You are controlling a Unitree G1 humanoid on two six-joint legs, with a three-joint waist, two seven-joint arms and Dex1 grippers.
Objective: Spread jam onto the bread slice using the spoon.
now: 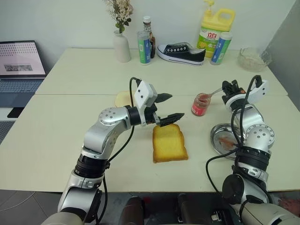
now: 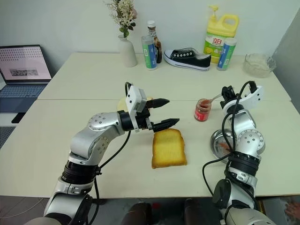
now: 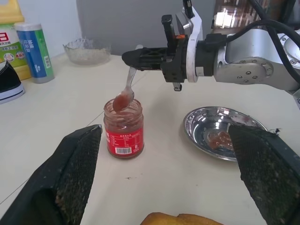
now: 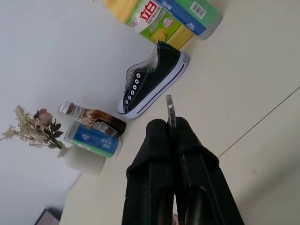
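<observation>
- The spoon (image 3: 127, 89) is pinched by its handle between the closed fingers of the right gripper (image 3: 140, 57); its red-smeared bowl sits at the mouth of the jam (image 3: 123, 129) jar, and whether it touches the jam cannot be made out.
- From the right wrist, only the handle's tip pokes past the fingers; the rest is hidden.
- The bread slice (image 1: 168, 144) lies flat on the table (image 1: 70, 136), near the jar and apart from it.
- The left gripper (image 1: 168, 108) hovers wide open and empty, just above the slice's far edge.
- A steel dish (image 1: 220, 138) with red smears sits beside the right arm.
- A paler slice (image 1: 123, 98) is partly hidden behind the left gripper.
</observation>
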